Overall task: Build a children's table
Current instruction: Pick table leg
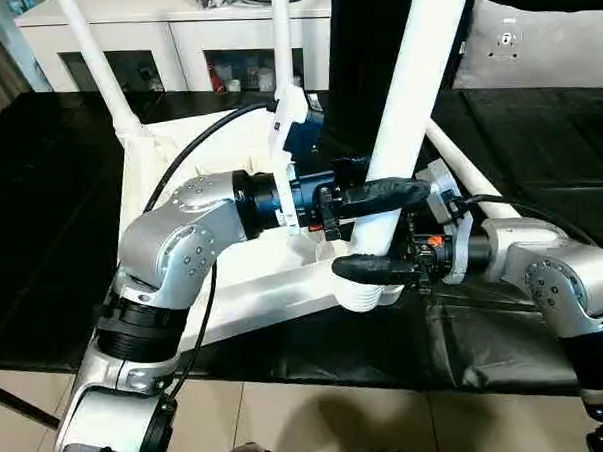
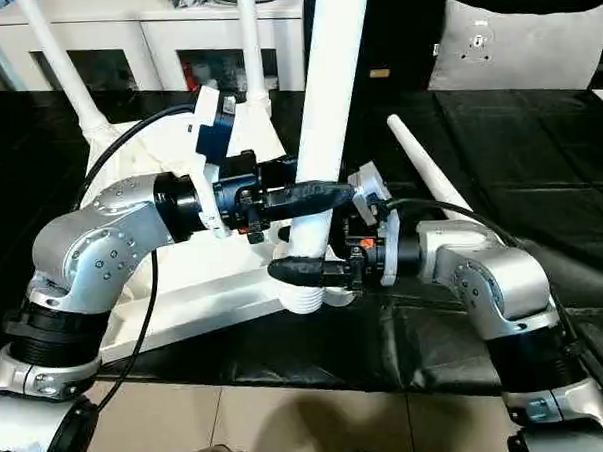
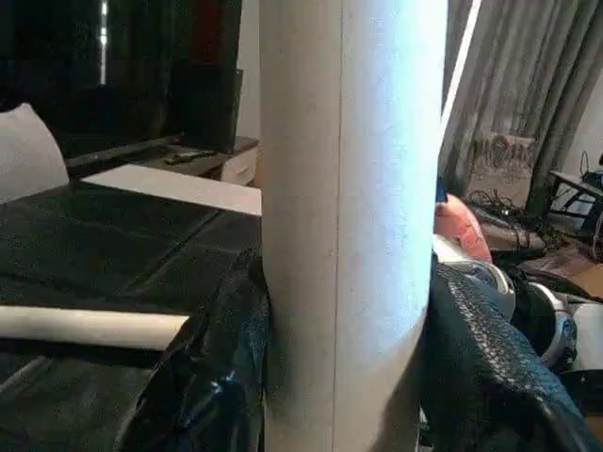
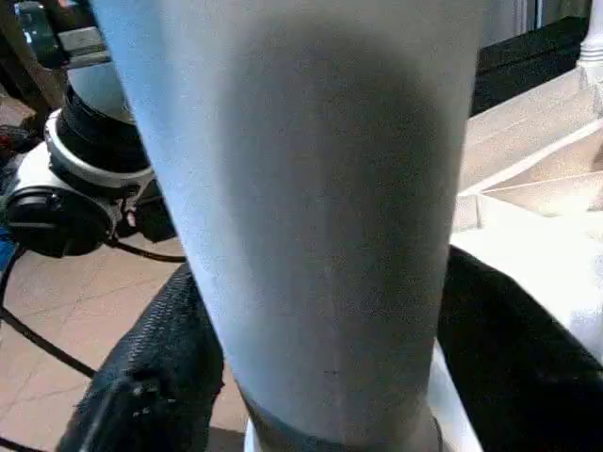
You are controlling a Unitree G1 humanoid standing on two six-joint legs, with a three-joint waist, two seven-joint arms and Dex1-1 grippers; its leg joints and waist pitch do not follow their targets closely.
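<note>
Both the left gripper (image 1: 380, 195) and right gripper (image 1: 368, 266) clamp the upright table leg (image 1: 416, 91); recommend keeping it vertical while pressing squarely into the corner socket (image 1: 370, 295).

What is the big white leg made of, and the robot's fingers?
The leg looks like smooth white plastic: even colour, soft sheen, a faint moulding seam down its length. The fingers look like black rubber or rubbery plastic, with a fine bumpy grip texture; which one is hard to tell.

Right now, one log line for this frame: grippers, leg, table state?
left gripper: shut on leg | right gripper: shut on leg | leg: upright at near corner of tabletop | two legs fitted | spare leg: lying on cover
</note>
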